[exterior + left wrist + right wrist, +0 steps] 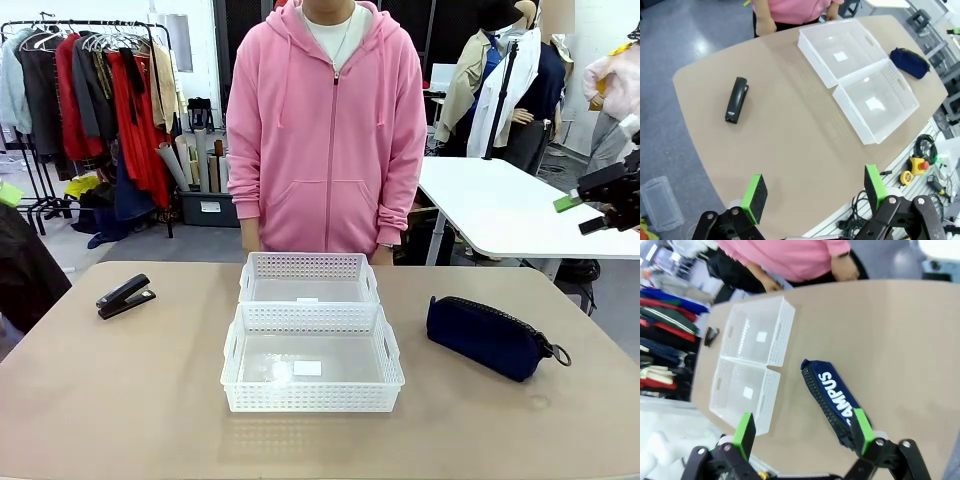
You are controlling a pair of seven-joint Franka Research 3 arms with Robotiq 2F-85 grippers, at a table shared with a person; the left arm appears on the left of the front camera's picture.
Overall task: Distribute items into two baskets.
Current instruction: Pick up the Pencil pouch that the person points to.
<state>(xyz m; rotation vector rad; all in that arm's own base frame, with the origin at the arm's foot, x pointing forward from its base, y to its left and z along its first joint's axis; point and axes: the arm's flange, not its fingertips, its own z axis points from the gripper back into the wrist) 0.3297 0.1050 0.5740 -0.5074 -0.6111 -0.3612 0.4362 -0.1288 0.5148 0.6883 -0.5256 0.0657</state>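
Two white lattice baskets stand end to end mid-table, the near basket (312, 397) and the far basket (308, 266), both empty apart from a small label. A black stapler (125, 296) lies to their left. Right of them lies a navy zip pouch (490, 336). My right gripper (585, 212) hangs open, high at the right edge. In the right wrist view it (802, 432) is open above the pouch (832, 395), apart from it, with the baskets (780, 337) and stapler (711, 336) beyond. My left gripper (814, 190) is open high over the table, with the stapler (736, 99), baskets (852, 117) and pouch (910, 62) below.
A person in a pink hoodie (326, 130) stands at the far edge, hands down behind the table. Bare tabletop (120, 400) surrounds the things. Cables and tools (920, 165) lie beside the table's near edge. A second white table (500, 205) stands at the back right.
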